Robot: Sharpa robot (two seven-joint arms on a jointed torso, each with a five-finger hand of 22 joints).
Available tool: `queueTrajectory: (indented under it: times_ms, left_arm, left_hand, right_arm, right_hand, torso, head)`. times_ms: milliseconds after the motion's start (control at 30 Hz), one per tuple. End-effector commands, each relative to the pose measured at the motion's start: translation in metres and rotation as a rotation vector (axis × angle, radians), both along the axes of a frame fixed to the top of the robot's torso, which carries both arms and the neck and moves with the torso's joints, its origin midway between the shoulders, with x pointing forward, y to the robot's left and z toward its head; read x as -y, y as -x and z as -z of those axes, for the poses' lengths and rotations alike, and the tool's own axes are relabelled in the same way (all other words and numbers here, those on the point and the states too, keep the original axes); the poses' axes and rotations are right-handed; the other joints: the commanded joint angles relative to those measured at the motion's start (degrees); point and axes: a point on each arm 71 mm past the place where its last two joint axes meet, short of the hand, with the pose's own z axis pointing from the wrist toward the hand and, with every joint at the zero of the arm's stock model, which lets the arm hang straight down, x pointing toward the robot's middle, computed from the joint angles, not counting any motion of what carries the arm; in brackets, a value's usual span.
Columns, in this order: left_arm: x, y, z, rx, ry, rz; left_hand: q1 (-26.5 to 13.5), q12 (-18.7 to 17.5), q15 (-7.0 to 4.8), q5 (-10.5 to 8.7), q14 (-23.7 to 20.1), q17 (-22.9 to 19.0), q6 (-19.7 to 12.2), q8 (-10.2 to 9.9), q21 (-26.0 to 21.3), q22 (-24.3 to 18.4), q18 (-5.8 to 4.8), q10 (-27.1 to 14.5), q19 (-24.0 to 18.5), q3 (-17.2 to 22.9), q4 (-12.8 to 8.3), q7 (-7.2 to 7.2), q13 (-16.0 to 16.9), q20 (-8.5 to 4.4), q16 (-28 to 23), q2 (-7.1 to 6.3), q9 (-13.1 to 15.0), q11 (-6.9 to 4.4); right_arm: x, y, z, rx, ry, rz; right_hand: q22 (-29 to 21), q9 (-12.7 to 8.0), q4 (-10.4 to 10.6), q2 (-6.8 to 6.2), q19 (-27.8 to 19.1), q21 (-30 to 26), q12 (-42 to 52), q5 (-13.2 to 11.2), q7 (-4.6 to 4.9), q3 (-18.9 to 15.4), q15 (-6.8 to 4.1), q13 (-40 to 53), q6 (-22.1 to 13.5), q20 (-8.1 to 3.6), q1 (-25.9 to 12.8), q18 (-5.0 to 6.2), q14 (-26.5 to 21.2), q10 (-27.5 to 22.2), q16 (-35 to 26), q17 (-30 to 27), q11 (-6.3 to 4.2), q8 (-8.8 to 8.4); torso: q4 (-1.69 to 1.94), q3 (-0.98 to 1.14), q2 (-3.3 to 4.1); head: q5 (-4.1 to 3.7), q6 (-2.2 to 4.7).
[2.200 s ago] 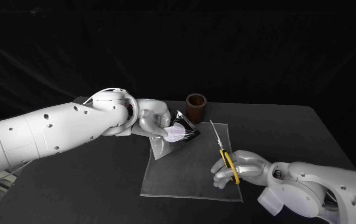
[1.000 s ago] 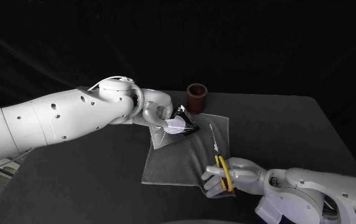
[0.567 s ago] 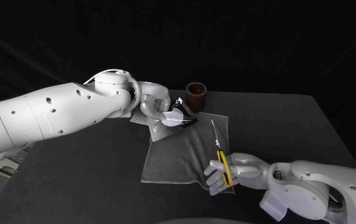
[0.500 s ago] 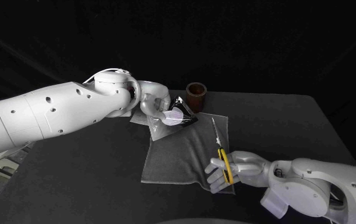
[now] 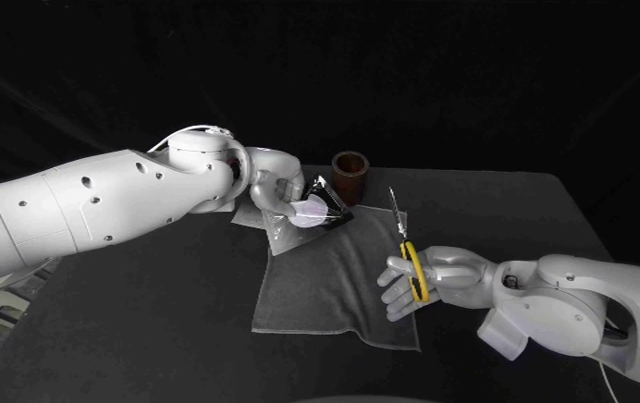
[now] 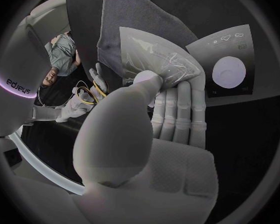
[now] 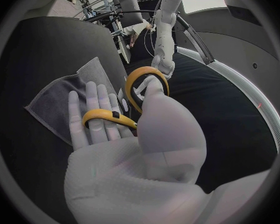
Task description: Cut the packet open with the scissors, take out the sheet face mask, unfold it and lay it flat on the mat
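On the black table [image 5: 160, 329], above the grey mat [image 5: 326, 292], both my hands are full.
My left hand [image 5: 283, 195] pins the packet [image 5: 314, 213] between thumb and fingers over the mat's far left corner. My right hand [image 5: 434, 278] grips the scissors [image 5: 407, 257] by their yellow handles over the mat's right edge, blades pointing away from me. A brown cup [image 5: 350, 174] stands just beyond the mat, near the packet.

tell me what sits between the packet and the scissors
In the head view, a bare stretch of the mat lies between the packet, held by the left hand, and the scissors, held by the right hand.
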Motion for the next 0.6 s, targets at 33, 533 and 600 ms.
queueTrajectory:
  times_ms: [33,533,600]
  left_arm:
    - [0.002,0.0,-0.001,0.002,0.009,0.011]
    - [0.009,-0.002,-0.018,0.038,0.028,0.027]
    - [0.01,-0.002,-0.019,0.041,0.029,0.03]
  left_hand:
    - [0.11,-0.28,-0.02,0.2,0.27,-0.08,0.52,0.18,0.21,-0.05,0.76,0.23,0.33,6.77,-6.41,0.08,0.07,0.02,-0.29,0.61,0.03,0.0]
    - [0.02,-0.33,-0.05,0.2,0.34,-0.12,0.58,0.13,0.2,-0.09,0.77,0.29,0.39,6.93,-6.49,0.04,0.07,-0.01,-0.34,0.57,0.09,-0.02]
    - [0.02,-0.33,-0.05,0.2,0.34,-0.12,0.58,0.13,0.2,-0.09,0.77,0.29,0.39,6.93,-6.49,0.04,0.07,-0.01,-0.34,0.57,0.09,-0.02]
  right_arm:
    - [-0.004,0.003,0.0,-0.048,-0.022,-0.027]
    - [-0.029,0.011,0.009,-0.141,-0.061,-0.091]
    - [-0.032,0.013,0.01,-0.153,-0.064,-0.104]
  right_hand:
    - [-0.01,0.06,0.04,0.13,0.12,-0.23,0.35,-0.2,4.78,-0.4,1.45,-0.08,-0.33,-0.34,-0.41,0.98,-1.99,-0.22,0.31,-0.09,0.24,0.3]
    - [-0.09,0.41,0.3,-4.01,-0.06,-0.79,0.85,-0.07,5.54,-0.7,2.17,-0.27,-2.72,-0.26,-3.77,0.57,-4.89,-2.78,0.48,-0.98,1.0,1.01]
    - [-0.13,0.5,0.36,-5.38,-0.31,-1.02,0.9,0.0,5.74,-1.26,2.41,-0.28,-3.37,-0.24,-4.37,0.38,-5.75,-3.45,0.36,-1.21,1.21,1.19]
  torso:
    - [0.05,0.0,-0.01]
    - [0.06,0.04,-0.06]
    - [0.03,0.02,-0.05]
  head:
    - [0.05,0.09]
    - [0.53,0.16]
    - [0.55,0.06]
